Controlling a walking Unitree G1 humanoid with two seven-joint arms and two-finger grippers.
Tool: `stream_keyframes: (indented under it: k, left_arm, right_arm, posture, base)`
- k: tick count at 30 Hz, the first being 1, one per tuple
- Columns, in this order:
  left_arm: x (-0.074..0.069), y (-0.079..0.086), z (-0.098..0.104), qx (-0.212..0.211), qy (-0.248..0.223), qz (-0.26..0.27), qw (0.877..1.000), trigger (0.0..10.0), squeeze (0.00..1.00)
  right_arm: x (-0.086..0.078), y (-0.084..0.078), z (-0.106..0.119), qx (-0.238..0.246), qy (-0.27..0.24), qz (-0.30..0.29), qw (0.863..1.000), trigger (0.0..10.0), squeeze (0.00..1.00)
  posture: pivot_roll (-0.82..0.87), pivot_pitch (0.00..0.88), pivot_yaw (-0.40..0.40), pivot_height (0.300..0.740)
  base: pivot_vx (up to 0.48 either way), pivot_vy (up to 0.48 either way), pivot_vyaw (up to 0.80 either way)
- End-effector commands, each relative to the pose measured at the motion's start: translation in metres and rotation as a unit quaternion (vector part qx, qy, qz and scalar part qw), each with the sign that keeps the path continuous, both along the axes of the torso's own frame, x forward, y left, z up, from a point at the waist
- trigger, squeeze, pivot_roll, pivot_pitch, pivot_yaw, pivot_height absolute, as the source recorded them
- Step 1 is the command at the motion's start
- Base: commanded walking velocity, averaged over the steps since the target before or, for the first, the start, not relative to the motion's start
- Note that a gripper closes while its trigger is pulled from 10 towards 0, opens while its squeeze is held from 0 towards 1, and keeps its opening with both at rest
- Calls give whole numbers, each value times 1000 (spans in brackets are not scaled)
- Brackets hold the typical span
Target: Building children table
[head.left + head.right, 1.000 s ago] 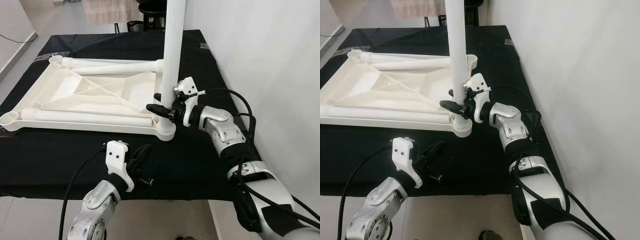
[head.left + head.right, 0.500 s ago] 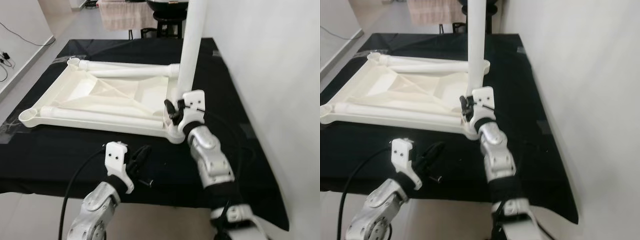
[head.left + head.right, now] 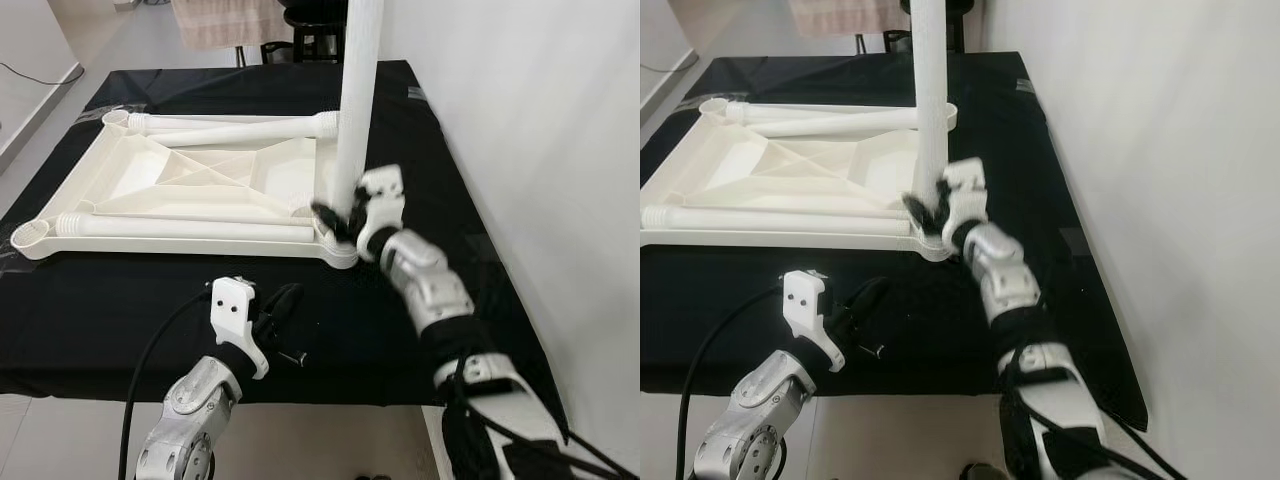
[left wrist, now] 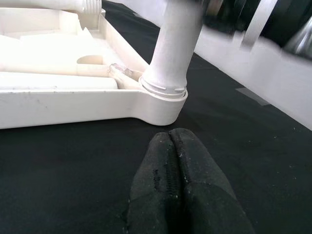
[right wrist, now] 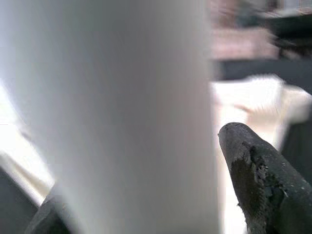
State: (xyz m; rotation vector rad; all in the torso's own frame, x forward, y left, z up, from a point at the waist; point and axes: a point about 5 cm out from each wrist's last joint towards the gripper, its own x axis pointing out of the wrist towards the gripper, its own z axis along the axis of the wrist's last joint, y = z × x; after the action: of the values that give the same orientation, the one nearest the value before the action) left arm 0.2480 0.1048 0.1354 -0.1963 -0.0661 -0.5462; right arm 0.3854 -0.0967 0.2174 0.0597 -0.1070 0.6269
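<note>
At the near right corner of the upside-down tabletop (image 3: 200, 190), the right pincer (image 3: 335, 220) is gripping the upright leg (image 3: 356, 100), its wrist rotating since a second ago, probably screwing it in. Left pincer (image 4: 178, 170) is resting closed on the surface (image 3: 120, 310).

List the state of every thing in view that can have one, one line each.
White plastic tabletop: upside down on the black cloth.
Upright white table leg: standing in the near right corner socket.
Three white legs: lying flat on the tabletop.
Right gripper: fingers around the upright leg's base.
Left gripper: shut, empty, resting over the cloth.
</note>
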Motion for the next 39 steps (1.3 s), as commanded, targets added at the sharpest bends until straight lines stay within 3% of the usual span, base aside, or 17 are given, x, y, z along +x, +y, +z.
stream_keyframes:
  k: [1, 7, 8, 9, 10, 11, 12, 13, 27, 28, 29, 30, 31, 32, 33, 34, 39]
  left_arm:
    - [-1, 2, -4, 5, 9, 2, 1000, 10000, 0]
    - [-2, 1, -5, 4, 8, 3, 1000, 10000, 0]
    - [-2, 1, -5, 3, 8, 3, 1000, 10000, 0]
    - [-2, 1, -5, 3, 8, 3, 1000, 10000, 0]
    - [-2, 0, -5, 3, 9, 3, 1000, 10000, 0]
    - [-2, 0, -5, 3, 9, 2, 1000, 10000, 0]
    - [-2, 0, -5, 3, 9, 2, 1000, 10000, 0]
    - [-3, 0, -6, 2, 10, 2, 1000, 10000, 0]
    - [-6, -1, -7, 2, 12, 1, 1000, 10000, 0]
    - [-6, 0, -7, 2, 12, 1, 1000, 10000, 0]
    - [-7, 0, -7, 2, 12, 1, 1000, 10000, 0]
    - [-7, 0, -7, 2, 12, 1, 1000, 10000, 0]
    - [-7, 1, -7, 3, 12, 1, 1000, 10000, 0]
    - [-7, 2, -6, 3, 12, 1, 1000, 10000, 0]
    - [-7, 2, -6, 3, 12, 1, 1000, 10000, 0]
    - [-7, 3, -7, 5, 13, 1, 1000, 10000, 0]
    - [-6, 4, -8, 6, 15, 1, 1000, 10000, 0]
  right_arm:
    - [-3, 7, -3, -4, 2, 36, 999, 10000, 0]
    - [-1, 11, -2, -66, -14, 165, 984, 10000, 0]
    - [-1, 10, -3, -78, -11, 179, 981, 7922, 0]
    - [-1, 10, -3, -78, -11, 179, 981, 7922, 0]
    - [-1, 9, -4, -91, -7, 194, 977, 4157, 0]
    - [0, 9, -4, -94, -5, 198, 976, 2784, 0]
    - [0, 9, -4, -94, -5, 198, 976, 2784, 0]
    - [0, 8, -3, -96, -3, 210, 973, 0, 0]
    - [-2, -5, -29, -133, 15, 166, 977, 0, 0]
    - [-2, -8, -36, -140, 28, 136, 980, 0, 0]
    - [-1, -15, -50, -143, 57, 35, 987, 0, 0]
    - [-1, -15, -50, -143, 57, 35, 987, 0, 0]
    - [-9, -25, -70, -106, 96, -116, 983, 0, 0]
    - [-29, -26, -91, -93, 125, -187, 970, 0, 0]
    - [-29, -26, -91, -93, 125, -187, 970, 0, 0]
    - [-49, -24, -98, -86, 123, -228, 962, 0, 0]
    - [-40, -21, -86, -93, 95, -216, 967, 0, 0]
  posture:
    - [73, 137, -12, 740]
    - [77, 136, -15, 740]
    - [77, 135, -15, 740]
    - [77, 135, -15, 740]
    - [79, 132, -16, 740]
    - [79, 132, -16, 740]
    - [79, 132, -16, 740]
    - [77, 131, -18, 740]
    - [75, 132, -15, 740]
    - [75, 132, -15, 740]
    - [69, 133, -23, 740]
    - [69, 133, -23, 740]
    - [68, 142, -11, 740]
    - [72, 146, 1, 740]
    - [72, 146, 1, 740]
    - [63, 137, 11, 740]
    - [51, 125, 15, 740]
  base:
    - [0, 0, 0]
    - [0, 0, 0]
    - [0, 0, 0]
    - [0, 0, 0]
    - [0, 0, 0]
    - [0, 0, 0]
    - [0, 0, 0]
    - [0, 0, 0]
    - [0, 0, 0]
    - [0, 0, 0]
    - [0, 0, 0]
    - [0, 0, 0]
    - [0, 0, 0]
    - [0, 0, 0]
    - [0, 0, 0]
    - [0, 0, 0]
    - [0, 0, 0]
